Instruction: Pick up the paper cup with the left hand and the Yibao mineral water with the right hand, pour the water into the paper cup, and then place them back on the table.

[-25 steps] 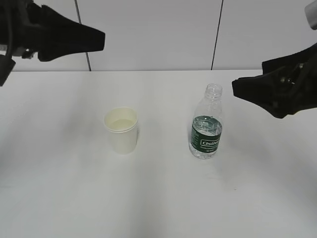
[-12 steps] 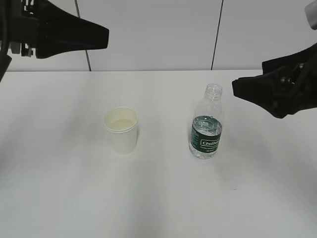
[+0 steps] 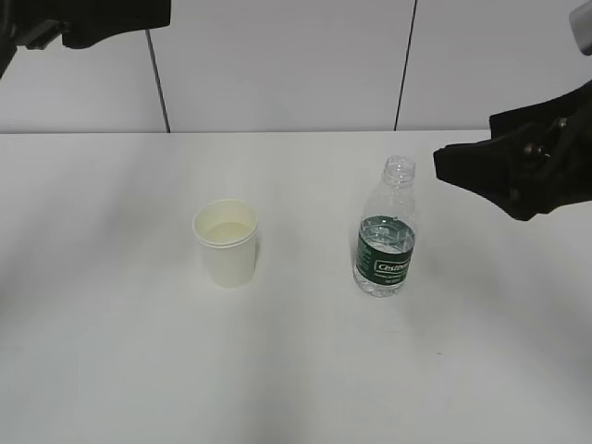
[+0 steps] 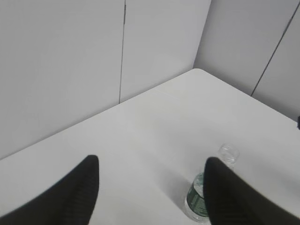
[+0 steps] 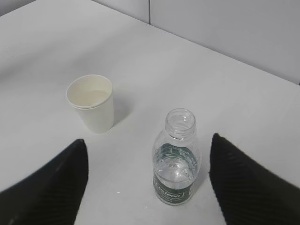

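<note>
Standing apart mid-table (image 3: 111,370): paper cup (image 3: 227,243), Yibao mineral water (image 3: 384,231) | both hands' jaws wide, empty

Lab-like room: bare white table (image 3: 111,351), panelled walls (image 3: 277,65).

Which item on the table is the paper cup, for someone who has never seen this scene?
On the white table, two things stand near the middle, side by side and apart. The paper cup is the left one in the exterior view: short, cream-white, tapered, open-topped, unlike the taller clear bottle with a dark green label.
</note>
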